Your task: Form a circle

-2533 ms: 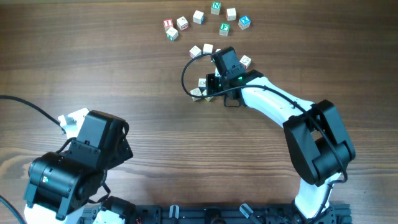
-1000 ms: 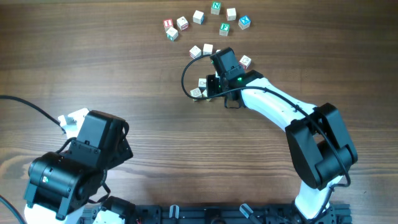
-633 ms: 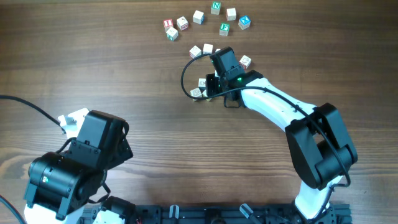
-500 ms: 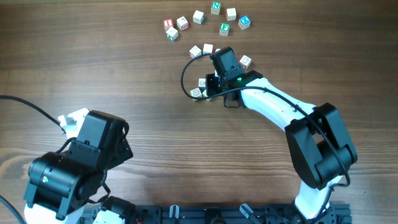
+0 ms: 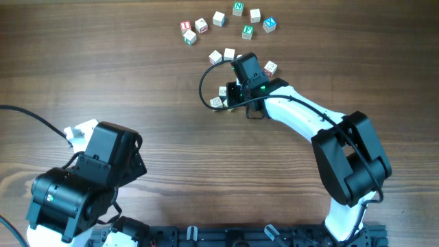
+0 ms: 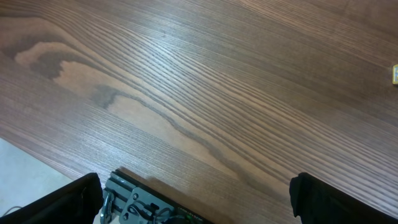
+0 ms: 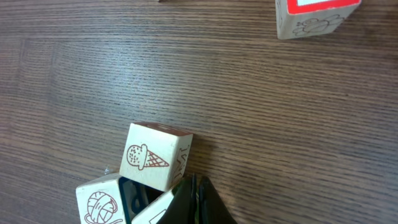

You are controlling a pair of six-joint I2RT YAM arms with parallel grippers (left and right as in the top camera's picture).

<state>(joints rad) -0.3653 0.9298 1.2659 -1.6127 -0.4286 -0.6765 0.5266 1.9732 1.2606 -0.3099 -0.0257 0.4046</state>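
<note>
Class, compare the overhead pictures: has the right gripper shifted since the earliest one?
Hardly. The right gripper, shut, stayed in nearly the same spot, no closer to the green N cube, which stayed put.

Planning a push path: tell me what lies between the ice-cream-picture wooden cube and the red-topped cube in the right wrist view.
Only bare wood-grain table separates ice-cream cube from red-topped cube in the right wrist view.
</note>
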